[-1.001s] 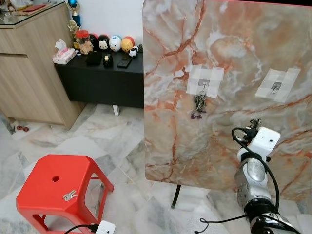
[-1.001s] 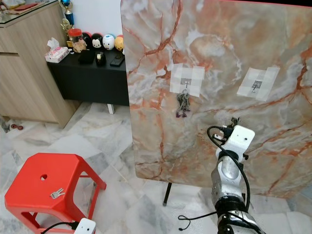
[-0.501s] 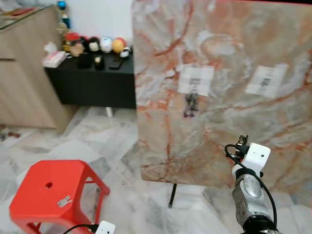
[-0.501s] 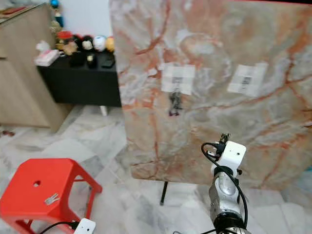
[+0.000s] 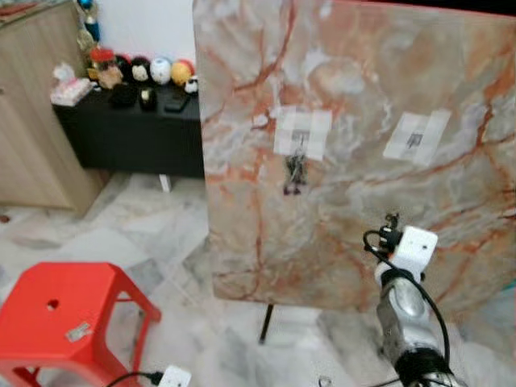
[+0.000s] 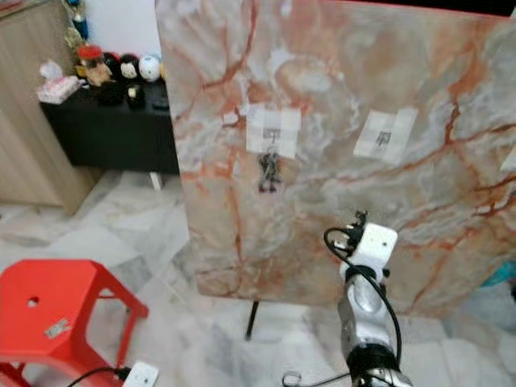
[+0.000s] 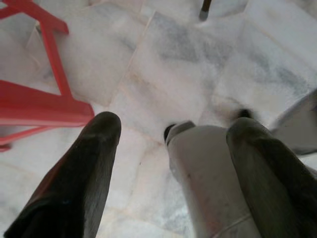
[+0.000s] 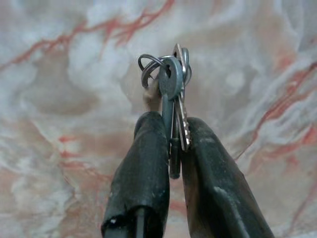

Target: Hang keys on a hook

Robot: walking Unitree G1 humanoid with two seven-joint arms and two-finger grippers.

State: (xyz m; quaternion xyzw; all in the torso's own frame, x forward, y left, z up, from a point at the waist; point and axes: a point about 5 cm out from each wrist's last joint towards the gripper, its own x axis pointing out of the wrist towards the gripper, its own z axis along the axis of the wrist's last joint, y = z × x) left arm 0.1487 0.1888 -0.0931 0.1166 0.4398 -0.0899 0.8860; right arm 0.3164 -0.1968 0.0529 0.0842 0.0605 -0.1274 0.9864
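Pinching keys (image 8: 173, 99) (wrist close-up), right hand (image 8: 171, 148)

A marble-patterned board (image 5: 355, 153) stands upright on a thin dark leg (image 5: 265, 322) on the pale marble tile floor (image 5: 137, 234). At ten o'clock from the board sits a black low cabinet (image 5: 121, 133); at seven o'clock a red plastic stool (image 5: 56, 310) with a small key bunch (image 5: 78, 331) on its seat

A red stool (image 5: 56, 306) stands near a black sideboard (image 5: 129, 133).
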